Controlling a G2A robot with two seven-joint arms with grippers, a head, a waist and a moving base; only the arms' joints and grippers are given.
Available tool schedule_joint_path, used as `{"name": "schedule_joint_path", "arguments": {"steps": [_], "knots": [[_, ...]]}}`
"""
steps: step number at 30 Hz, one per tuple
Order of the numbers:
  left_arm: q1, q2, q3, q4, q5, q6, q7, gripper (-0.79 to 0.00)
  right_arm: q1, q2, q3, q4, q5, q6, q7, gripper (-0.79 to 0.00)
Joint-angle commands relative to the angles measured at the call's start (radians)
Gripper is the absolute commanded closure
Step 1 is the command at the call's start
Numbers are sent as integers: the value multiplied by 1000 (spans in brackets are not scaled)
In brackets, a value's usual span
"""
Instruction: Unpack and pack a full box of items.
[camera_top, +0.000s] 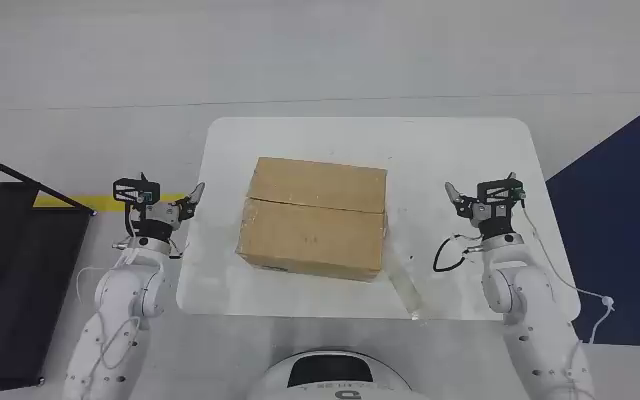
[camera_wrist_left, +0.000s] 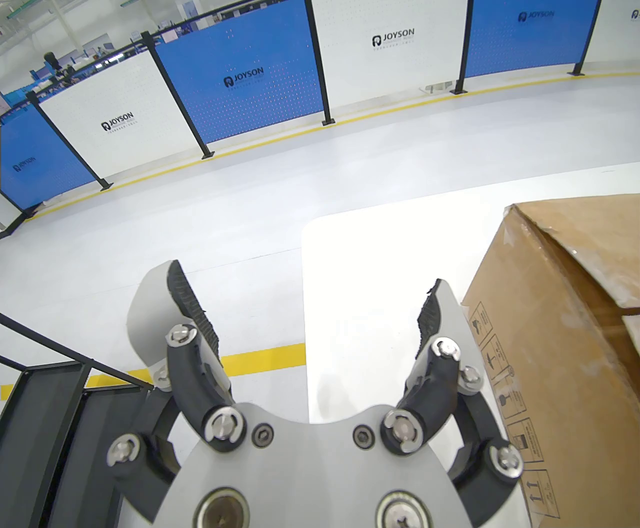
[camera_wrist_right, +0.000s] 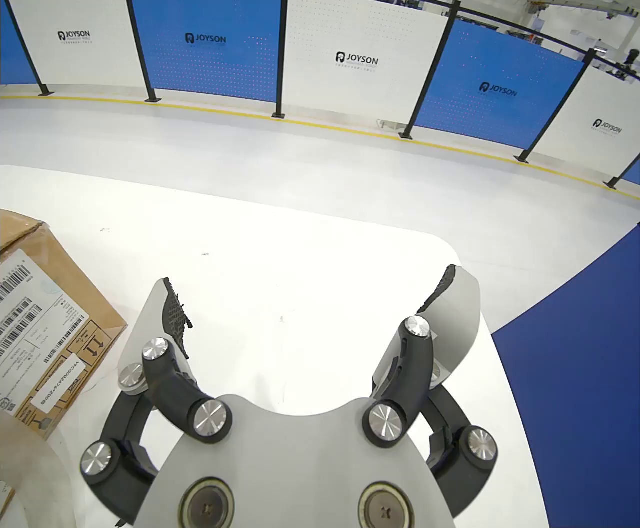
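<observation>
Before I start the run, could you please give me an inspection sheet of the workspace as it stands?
Surface: white table, rounded corners.
Job's things: cardboard box mid-table, flaps shut, nothing unpacked yet.
Clutter: clear piece lying by the box's near corner on the right arm's side; I cannot tell what it is.
Grippers: left gripper open, at the table's left edge, apart from the box; right gripper open, over bare table, apart from the box.
Cables: black cable looping at the right wrist.
Surroundings: blue and white fence panels, yellow line on the floor, black rack beside the left arm.
</observation>
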Motion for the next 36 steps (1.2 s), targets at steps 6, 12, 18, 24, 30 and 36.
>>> {"name": "schedule_joint_path", "arguments": {"steps": [6, 12, 18, 24, 30, 36], "knots": [[0, 0, 0, 0, 0, 0, 0, -785, -6, -1, -24, -16, -31, -10, -5, -785], [0, 0, 0, 0, 0, 0, 0, -785, -29, -5, -128, -50, -169, -50, -17, -785], [0, 0, 0, 0, 0, 0, 0, -785, -27, 0, -136, -35, -157, -199, -34, -785], [0, 0, 0, 0, 0, 0, 0, -785, -42, 11, -92, -45, -92, -361, -64, -785], [0, 0, 0, 0, 0, 0, 0, -785, -38, 19, -61, -53, -54, -458, -48, -785], [0, 0, 0, 0, 0, 0, 0, -785, -6, 18, -92, -58, -64, -458, 3, -785]]}}
